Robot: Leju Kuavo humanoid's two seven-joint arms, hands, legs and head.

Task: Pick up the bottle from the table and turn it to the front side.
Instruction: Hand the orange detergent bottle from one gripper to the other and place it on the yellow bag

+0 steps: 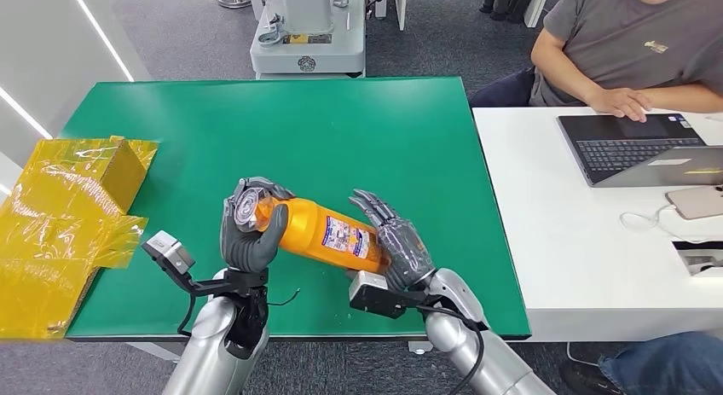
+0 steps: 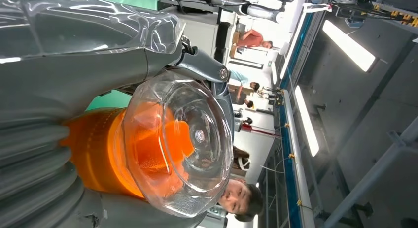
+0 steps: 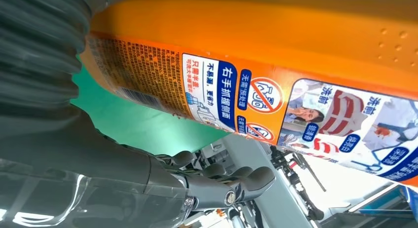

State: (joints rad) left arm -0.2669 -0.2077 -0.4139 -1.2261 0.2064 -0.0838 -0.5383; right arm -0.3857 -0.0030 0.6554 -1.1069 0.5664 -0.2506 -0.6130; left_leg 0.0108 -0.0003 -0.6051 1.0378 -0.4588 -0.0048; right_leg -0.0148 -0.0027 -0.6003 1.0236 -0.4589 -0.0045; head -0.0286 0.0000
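While the bottle (image 1: 320, 233) is tilted in the air, cap end higher, above the green tabletop (image 1: 341, 130), the pick-up part is looking done. Left hand (image 1: 247, 229) is wrapping its fingers (image 1: 256, 241) around the clear-capped end; in the left wrist view the cap (image 2: 177, 142) is sitting proud of the curled grip. Right hand (image 1: 396, 241) is meeting the base end at about 4 o'clock from the cap, fingers (image 1: 375, 209) spread behind the body. It is just steadying, not gripping.

Label (image 1: 348, 237) is facing up toward the head camera; the right wrist view is showing small print and warning icons (image 3: 231, 90), so judging this as the back panel. The turn to the front side is likely outstanding, or only partly made.

Yellow cartons (image 1: 64, 216) are sitting at 9 o'clock on the tabletop, well apart. A person (image 1: 631, 54) is working at a laptop (image 1: 635, 148) at 2 o'clock.
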